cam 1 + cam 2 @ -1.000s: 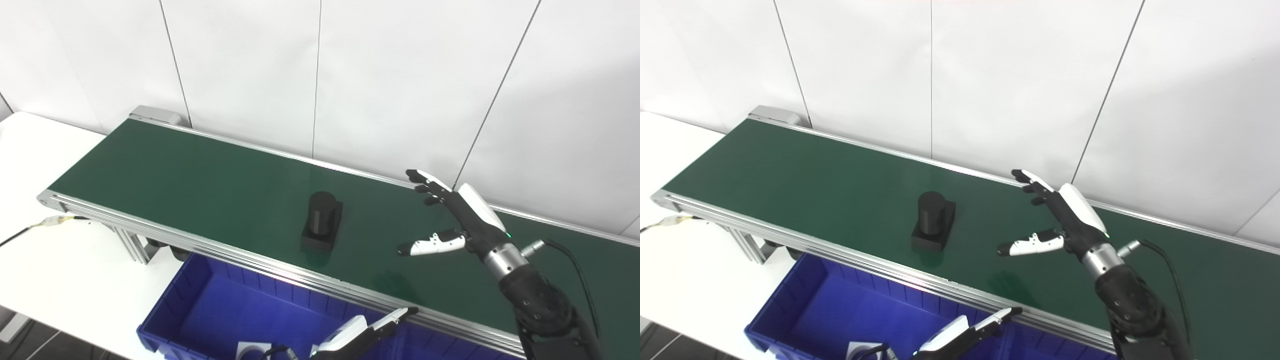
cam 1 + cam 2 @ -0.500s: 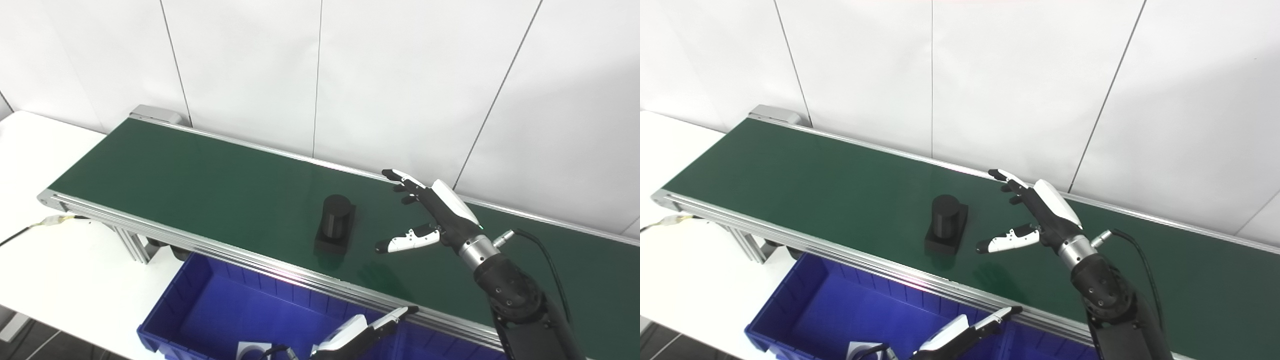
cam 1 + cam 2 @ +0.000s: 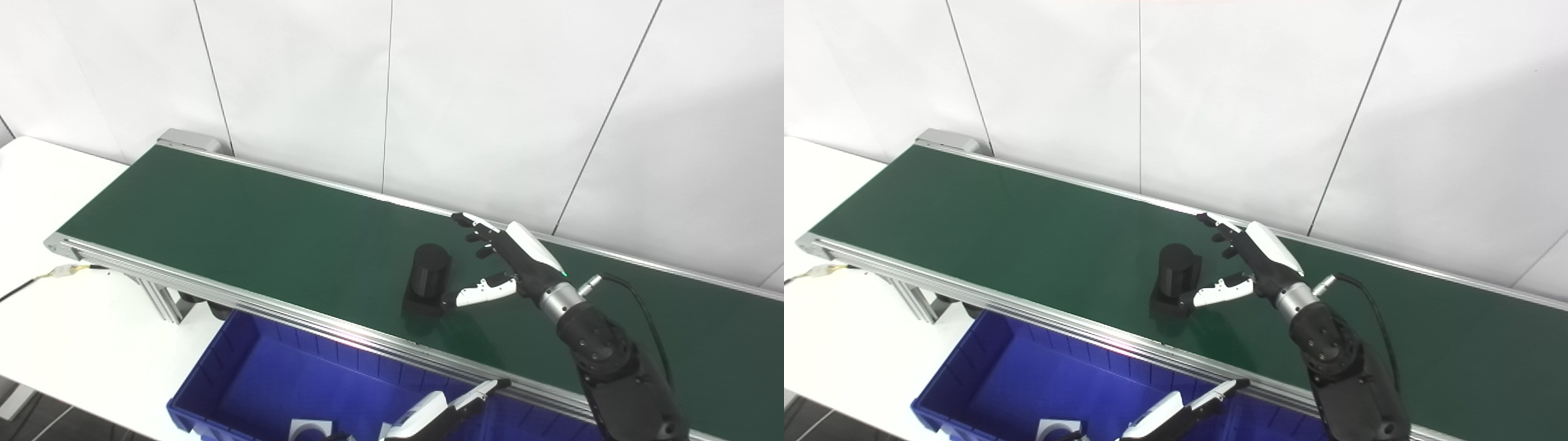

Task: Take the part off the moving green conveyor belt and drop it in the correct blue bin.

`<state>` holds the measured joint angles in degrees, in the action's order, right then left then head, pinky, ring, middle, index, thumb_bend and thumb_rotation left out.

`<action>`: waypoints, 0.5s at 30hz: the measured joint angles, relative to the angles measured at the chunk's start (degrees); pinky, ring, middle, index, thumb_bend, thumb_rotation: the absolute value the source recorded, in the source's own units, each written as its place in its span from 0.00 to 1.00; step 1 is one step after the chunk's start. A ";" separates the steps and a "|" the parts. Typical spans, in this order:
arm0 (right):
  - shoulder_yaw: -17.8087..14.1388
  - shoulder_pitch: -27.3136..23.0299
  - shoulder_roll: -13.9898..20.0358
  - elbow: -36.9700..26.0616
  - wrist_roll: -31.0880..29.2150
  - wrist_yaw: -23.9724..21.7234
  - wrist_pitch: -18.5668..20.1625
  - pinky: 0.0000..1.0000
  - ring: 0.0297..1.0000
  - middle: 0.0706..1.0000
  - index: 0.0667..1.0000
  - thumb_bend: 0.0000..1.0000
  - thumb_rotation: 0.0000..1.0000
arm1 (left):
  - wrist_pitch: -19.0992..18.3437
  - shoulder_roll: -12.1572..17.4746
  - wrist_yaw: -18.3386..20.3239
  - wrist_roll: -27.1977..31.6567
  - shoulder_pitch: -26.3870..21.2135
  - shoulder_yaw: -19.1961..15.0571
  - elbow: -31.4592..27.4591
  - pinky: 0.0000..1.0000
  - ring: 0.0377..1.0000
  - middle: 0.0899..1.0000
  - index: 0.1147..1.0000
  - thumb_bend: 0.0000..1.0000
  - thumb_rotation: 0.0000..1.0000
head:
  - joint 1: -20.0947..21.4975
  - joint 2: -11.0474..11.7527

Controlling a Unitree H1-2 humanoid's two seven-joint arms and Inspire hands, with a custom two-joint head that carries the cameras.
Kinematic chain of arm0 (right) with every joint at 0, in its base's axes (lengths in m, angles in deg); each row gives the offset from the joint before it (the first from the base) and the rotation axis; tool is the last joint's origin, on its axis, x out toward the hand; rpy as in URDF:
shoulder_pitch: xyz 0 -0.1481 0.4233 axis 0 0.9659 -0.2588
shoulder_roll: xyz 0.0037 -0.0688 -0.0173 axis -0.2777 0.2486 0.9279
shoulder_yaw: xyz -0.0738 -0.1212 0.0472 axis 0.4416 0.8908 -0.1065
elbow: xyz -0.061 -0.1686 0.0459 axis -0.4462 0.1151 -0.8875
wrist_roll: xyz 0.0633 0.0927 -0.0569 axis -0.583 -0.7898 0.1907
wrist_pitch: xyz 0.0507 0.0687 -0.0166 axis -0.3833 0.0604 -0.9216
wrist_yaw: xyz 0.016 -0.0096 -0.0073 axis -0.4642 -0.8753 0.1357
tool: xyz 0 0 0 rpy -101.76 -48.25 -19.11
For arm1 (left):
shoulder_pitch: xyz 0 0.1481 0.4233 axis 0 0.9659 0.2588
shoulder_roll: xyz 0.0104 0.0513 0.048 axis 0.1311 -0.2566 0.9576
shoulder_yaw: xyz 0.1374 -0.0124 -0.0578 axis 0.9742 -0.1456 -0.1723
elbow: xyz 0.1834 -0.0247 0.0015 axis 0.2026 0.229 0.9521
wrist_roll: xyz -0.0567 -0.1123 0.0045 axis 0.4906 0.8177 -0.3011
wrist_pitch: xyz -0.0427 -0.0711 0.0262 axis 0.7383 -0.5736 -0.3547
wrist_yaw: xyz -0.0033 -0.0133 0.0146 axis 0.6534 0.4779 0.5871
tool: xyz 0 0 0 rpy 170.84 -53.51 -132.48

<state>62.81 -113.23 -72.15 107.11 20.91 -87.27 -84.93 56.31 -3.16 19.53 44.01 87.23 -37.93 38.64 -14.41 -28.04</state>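
On the green conveyor belt, I see my spread, empty right hand just beside the black cylindrical part.

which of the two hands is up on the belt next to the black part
The right hand, open over the green belt, with its thumb by the black part's base. The left hand sits low at the picture's bottom edge, over the blue bin.
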 measured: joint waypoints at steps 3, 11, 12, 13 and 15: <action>0.20 -0.91 -0.69 1.60 0.26 0.01 0.17 0.74 0.85 0.90 0.92 1.00 0.37 | 0.00 0.00 -0.69 -0.89 0.60 -0.14 -1.46 0.88 0.96 1.00 1.00 0.92 0.45 | -0.09 0.00; 1.13 -1.20 -2.00 3.05 2.25 0.99 1.45 0.67 0.76 0.82 0.88 0.92 0.24 | 0.02 0.01 -1.33 -1.04 3.30 -0.20 -3.52 0.87 0.95 1.00 0.99 0.91 0.45 | -0.35 -0.53; 1.19 -1.19 -2.24 3.29 2.51 1.30 1.59 0.65 0.74 0.80 0.87 0.90 0.21 | 0.05 0.01 -1.44 -1.04 3.40 -0.19 -3.54 0.87 0.95 1.00 0.99 0.91 0.46 | -0.35 -0.53; 1.34 -1.20 -2.53 3.52 2.72 1.70 1.69 0.65 0.73 0.80 0.87 0.89 0.20 | 0.06 0.02 -1.48 -1.05 3.47 -0.18 -3.59 0.87 0.95 1.00 0.99 0.91 0.46 | -0.35 -0.53; 1.58 -1.20 -2.91 3.70 3.18 2.10 1.78 0.62 0.70 0.78 0.86 0.87 0.15 | 0.10 0.02 -1.52 -1.04 3.50 -0.11 -3.77 0.86 0.95 0.99 0.99 0.91 0.48 | -0.53 -0.79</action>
<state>64.39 -114.43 -75.07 110.81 24.09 -85.17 -83.14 56.40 -3.15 18.01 42.97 90.73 -38.04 34.87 -14.94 -28.83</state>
